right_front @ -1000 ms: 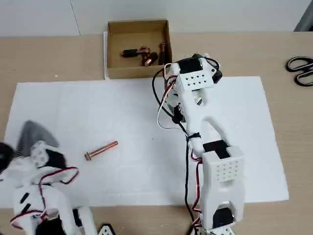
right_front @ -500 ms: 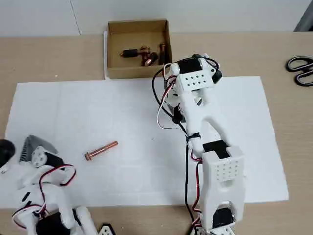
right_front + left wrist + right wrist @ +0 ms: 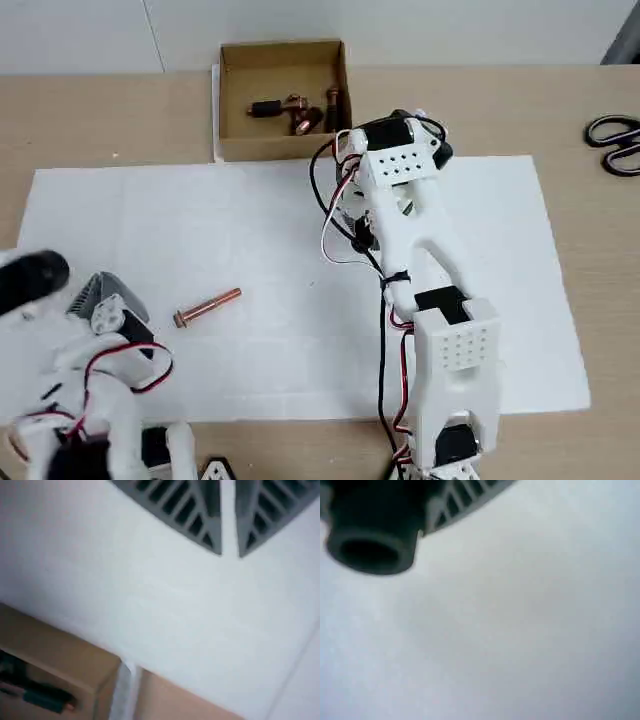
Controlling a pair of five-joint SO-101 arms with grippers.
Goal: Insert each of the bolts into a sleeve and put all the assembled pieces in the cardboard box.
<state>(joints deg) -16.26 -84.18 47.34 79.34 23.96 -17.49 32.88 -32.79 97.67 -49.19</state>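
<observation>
Pressed almost together with only a sliver of gap and nothing between its fingers, the left claw (image 3: 229,554) sits at the lower left of the high view, over the white paper sheet (image 3: 250,220). Over the last second it has swung to the right across that corner. It now lies nearer the loose bolt (image 3: 207,306), which rests flat on the sheet left of centre and has not shifted. Claw and bolt are still apart.

The right claw (image 3: 427,517) has kept its place near the top centre of the high view, just below and to the right of the cardboard box (image 3: 222,100). In the right wrist view it appears to pinch a black sleeve (image 3: 370,540) above the bare sheet, the open bore turned toward the camera.

Several assembled pieces (image 3: 295,112) already lie in the box. That suggests this bolt and this sleeve are the last pair. The left arm's shift reads as the start of an approach to the bolt, and its fingers would need to spread before they can take the shank. Mating bolt to sleeve is not yet done.
</observation>
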